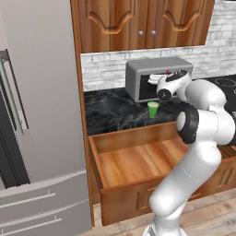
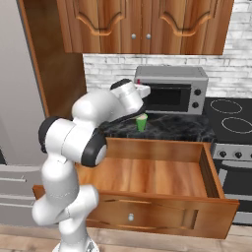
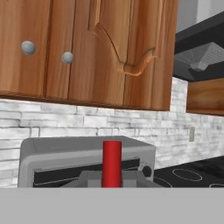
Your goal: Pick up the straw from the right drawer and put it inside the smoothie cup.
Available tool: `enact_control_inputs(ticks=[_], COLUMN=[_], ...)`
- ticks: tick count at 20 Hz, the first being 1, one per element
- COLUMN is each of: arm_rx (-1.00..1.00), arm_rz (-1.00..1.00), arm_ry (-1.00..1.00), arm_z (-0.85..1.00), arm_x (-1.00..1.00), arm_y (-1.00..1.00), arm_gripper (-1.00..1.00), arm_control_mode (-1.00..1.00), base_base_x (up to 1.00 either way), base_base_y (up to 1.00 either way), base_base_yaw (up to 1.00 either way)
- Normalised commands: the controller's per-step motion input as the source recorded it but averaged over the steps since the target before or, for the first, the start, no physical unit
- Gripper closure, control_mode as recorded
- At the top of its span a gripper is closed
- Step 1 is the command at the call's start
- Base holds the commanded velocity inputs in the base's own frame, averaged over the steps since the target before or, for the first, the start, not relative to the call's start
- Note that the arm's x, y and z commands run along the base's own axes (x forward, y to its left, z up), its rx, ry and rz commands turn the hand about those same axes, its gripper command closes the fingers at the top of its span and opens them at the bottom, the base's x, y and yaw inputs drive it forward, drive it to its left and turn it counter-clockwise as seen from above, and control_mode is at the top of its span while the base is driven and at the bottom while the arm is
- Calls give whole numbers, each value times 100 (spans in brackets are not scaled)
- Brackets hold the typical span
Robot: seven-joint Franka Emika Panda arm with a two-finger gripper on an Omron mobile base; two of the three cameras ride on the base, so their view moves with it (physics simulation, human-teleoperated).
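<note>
The red straw stands upright between my fingertips in the hand view, and my gripper is shut on it. My gripper hangs in front of the microwave, pointing toward the back wall. The green smoothie cup stands on the dark counter below the hand, a little toward the front. The right drawer is pulled wide open beneath the counter, and its wooden floor looks bare.
A grey microwave sits against the brick wall behind the cup. Carved upper cabinets hang above. A stove is to the right, a grey fridge to the left.
</note>
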Motion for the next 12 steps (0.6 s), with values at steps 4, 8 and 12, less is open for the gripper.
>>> enact_control_inputs(ticks=[4,8,12], arm_rx=[0,0,0], arm_rz=[0,0,0], arm_ry=[0,0,0], arm_z=[0,0,0], arm_x=[6,0,0], arm_y=[0,0,0], arm_gripper=[100,100,100], arm_control_mode=[-100,-100,-100], base_base_x=[0,0,0], base_base_y=[0,0,0], base_base_yaw=[0,0,0])
